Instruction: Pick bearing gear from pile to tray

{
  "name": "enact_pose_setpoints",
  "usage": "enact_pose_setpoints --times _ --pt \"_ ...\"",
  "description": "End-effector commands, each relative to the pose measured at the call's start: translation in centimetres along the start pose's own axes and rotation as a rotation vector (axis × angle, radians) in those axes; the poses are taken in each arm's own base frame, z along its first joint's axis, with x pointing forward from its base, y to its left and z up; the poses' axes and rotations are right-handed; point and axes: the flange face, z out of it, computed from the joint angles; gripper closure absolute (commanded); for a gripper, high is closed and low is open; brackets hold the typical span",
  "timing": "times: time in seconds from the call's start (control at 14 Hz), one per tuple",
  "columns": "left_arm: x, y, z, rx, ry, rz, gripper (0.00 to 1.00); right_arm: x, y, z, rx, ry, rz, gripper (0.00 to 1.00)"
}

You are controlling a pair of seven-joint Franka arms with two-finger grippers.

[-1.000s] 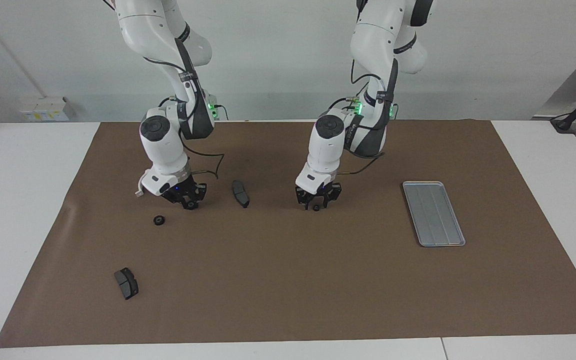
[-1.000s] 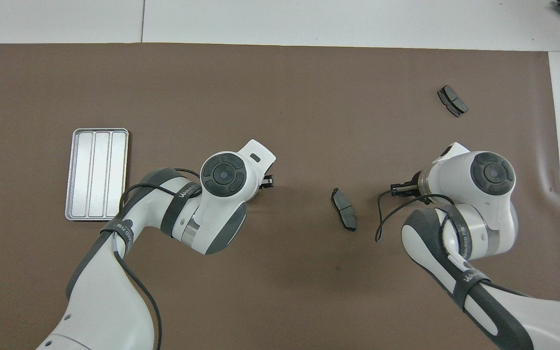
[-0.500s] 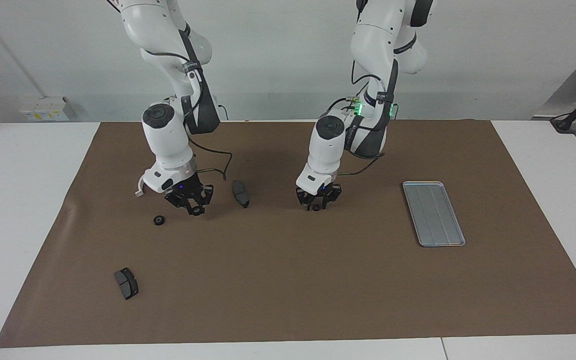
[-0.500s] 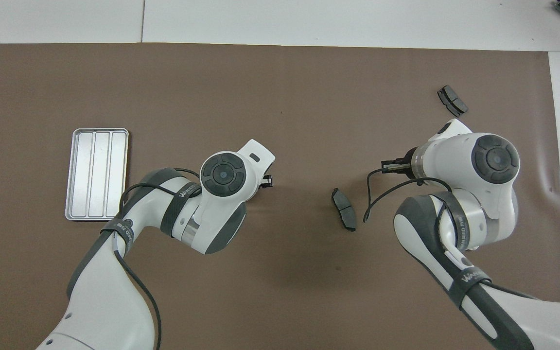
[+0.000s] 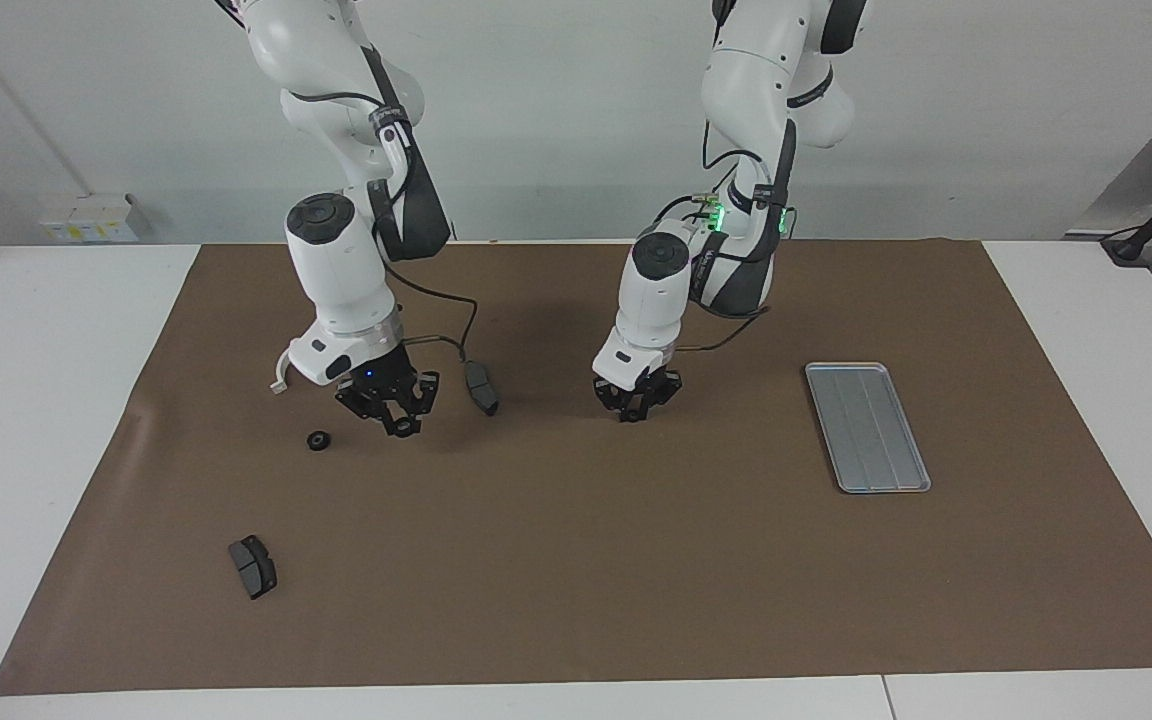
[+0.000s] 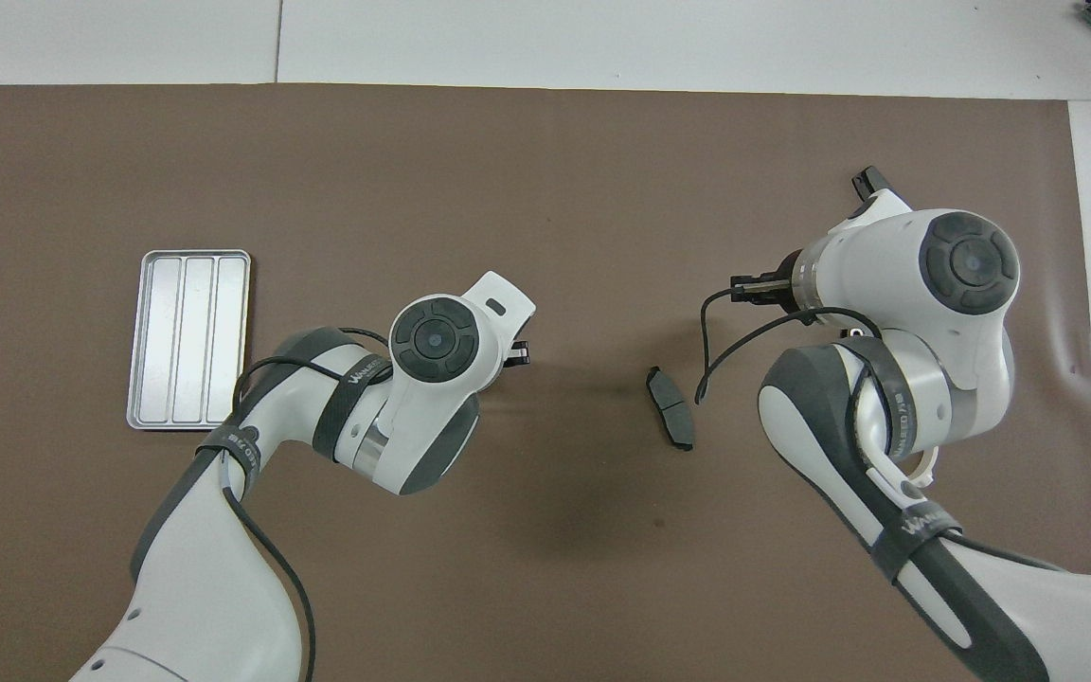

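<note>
Loose black bearing ring [image 5: 317, 440] lies on the brown mat [image 5: 576, 560], toward the right arm's end of the table. It is round, so no long axis.

The right tool [image 5: 403, 428] hangs just beside the ring, tips pinched narrow. That arm is the nearer one.

The left tool [image 5: 633, 410] is low at the mat, tips closing. Cannot tell if either holds a part.

Tray [image 5: 921, 470] lies well apart, at the left arm's end. Curved pad [image 5: 481, 387] sits between the tools.

Arm-strap lettering is unreadable.
</note>
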Motion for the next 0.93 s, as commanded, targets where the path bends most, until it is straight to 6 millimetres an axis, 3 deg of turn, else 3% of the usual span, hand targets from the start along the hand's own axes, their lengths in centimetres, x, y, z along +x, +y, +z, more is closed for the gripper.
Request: enact_pose_setpoints --times 0.0,0.29,0.43,0.71,0.86 --pt "0.0 -0.4 0.3 -0.01 0.008 -0.001 0.77 0.8 -0.5 -0.3 0.015 -0.009 0.024 1.0" --pt "0.0 -0.4 0.2 -0.007 0.004 -0.001 0.86 1.4 -2.7 -0.8 0.027 0.004 0.048 1.0" --pt "0.3 -0.4 -0.4 -0.012 0.01 -0.003 0.87 1.5 -5.0 -0.9 0.035 0.003 0.042 1.0" --pt "4.1 -3.4 -3.2 -0.018 0.025 -0.075 0.9 1.5 -10.6 -0.7 0.046 0.001 0.074 1.0" --pt "6.2 -6.2 -4.5 -0.011 0.014 -0.111 0.9 0.8 -13.2 -0.5 0.04 0.003 0.085 1.0"
